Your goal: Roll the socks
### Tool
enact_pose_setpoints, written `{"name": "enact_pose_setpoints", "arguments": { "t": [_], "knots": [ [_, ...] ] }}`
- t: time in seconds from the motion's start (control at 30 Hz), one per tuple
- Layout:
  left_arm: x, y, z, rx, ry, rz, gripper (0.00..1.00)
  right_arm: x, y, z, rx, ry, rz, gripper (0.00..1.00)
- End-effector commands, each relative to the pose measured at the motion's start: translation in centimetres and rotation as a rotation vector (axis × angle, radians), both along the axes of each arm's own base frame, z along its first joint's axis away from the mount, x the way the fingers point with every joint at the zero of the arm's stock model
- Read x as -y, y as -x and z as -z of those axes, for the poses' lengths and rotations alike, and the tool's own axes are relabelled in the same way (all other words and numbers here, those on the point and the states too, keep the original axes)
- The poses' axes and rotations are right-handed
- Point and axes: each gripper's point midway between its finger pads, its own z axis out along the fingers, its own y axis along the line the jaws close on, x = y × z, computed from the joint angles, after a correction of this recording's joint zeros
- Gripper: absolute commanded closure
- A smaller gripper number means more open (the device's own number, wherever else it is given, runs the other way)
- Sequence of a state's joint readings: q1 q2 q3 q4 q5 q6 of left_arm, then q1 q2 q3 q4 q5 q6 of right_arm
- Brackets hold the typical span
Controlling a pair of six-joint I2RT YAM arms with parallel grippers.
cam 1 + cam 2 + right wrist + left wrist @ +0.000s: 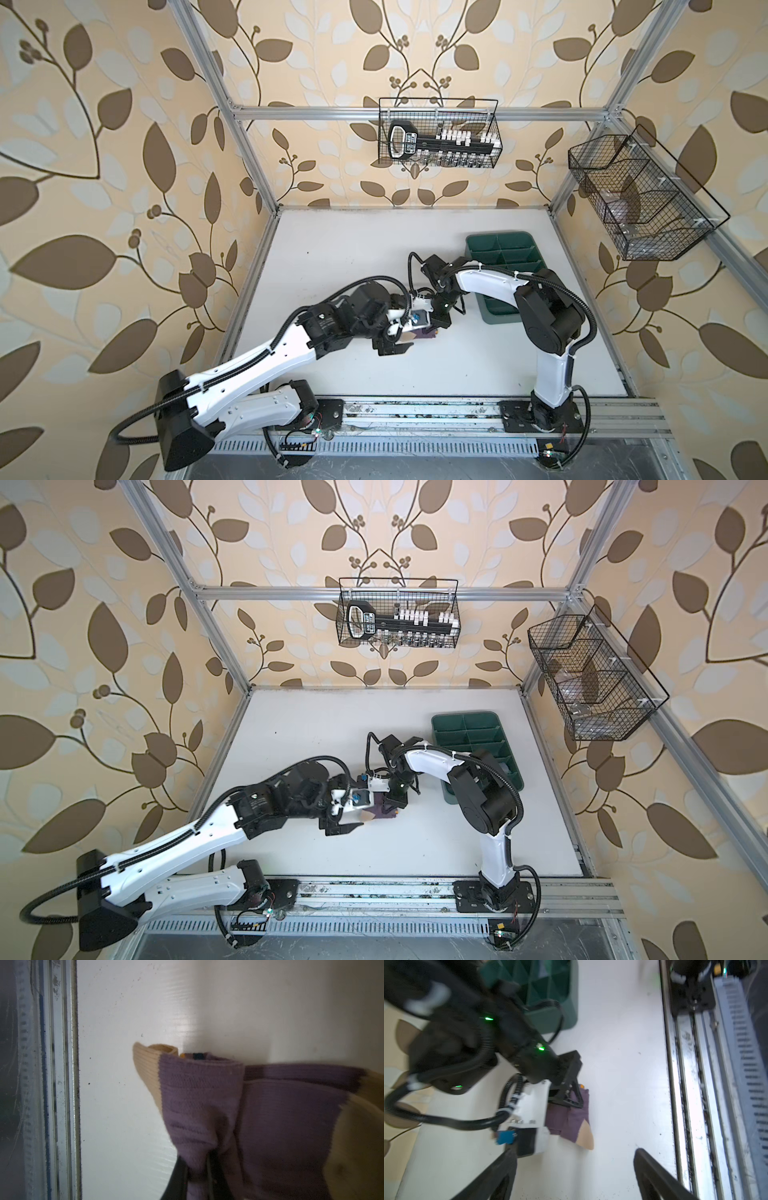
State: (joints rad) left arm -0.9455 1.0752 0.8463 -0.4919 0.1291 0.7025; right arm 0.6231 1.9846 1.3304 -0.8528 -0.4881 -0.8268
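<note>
Top views, both: past the right pincer (441, 322), on the side away from the arm bases, a dark green divided tray (498, 245) on the white table (332, 257), near but not touching. Well apart from both pincers, up on the back wall, a wire basket (440, 137) with a black tool inside. On the side wall, a second wire basket (642, 199). Behind the left pincer (397, 348), toward the bases, a metal rail (415, 415) along the table's front edge.

Blocked from above: right wrist and white camera housings over most of the purple sock (424, 335), with only a purple scrap and a tan corner left showing between the two pincers.

From the left wrist: sock folded flat on the table directly under the right pincer (571, 1097), its tan tip nearest the left pincer's own black fingers (500, 1176). Left pincer spread wide, bare table between the tips, nothing gripped. Sock just ahead of it, no contact visible.

From the right wrist: right pincer (197, 1165) pressed together on a bunched fold of purple knit, pinching the sock at its near edge. Beyond the tips, doubled purple layers with tan ends at either side. At the far fold, a speck of orange and navy. Past one tan end, bare table and then the rail.
</note>
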Motion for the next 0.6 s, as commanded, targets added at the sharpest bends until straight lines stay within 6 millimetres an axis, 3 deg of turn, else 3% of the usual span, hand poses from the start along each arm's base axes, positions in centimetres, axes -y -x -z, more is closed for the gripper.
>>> {"name": "enact_pose_setpoints", "arguments": {
  "t": [0.0, 0.1, 0.27, 0.37, 0.57],
  "knots": [
    [0.1, -1.5, 3.6, 0.136, -0.135, 0.005, 0.10, 2.9, -0.6, 4.0, 0.001, 0.159, -0.019, 0.89],
    [1.2, -1.9, 6.8, 0.133, -0.179, 0.008, 0.14, 3.3, -0.8, 4.5, -0.012, 0.173, -0.018, 0.88],
    [3.0, -3.6, 9.3, 0.124, -0.229, -0.033, 0.25, 3.3, -0.9, 4.4, -0.021, 0.159, -0.014, 0.88],
    [3.1, -5.4, 11.6, 0.168, -0.291, -0.090, 0.35, 3.4, -0.9, 4.3, -0.028, 0.147, -0.012, 0.88],
    [2.3, -8.5, 13.6, 0.283, -0.353, -0.220, 0.50, 3.2, -0.6, 4.2, -0.041, 0.134, -0.018, 0.88]
  ]
}}
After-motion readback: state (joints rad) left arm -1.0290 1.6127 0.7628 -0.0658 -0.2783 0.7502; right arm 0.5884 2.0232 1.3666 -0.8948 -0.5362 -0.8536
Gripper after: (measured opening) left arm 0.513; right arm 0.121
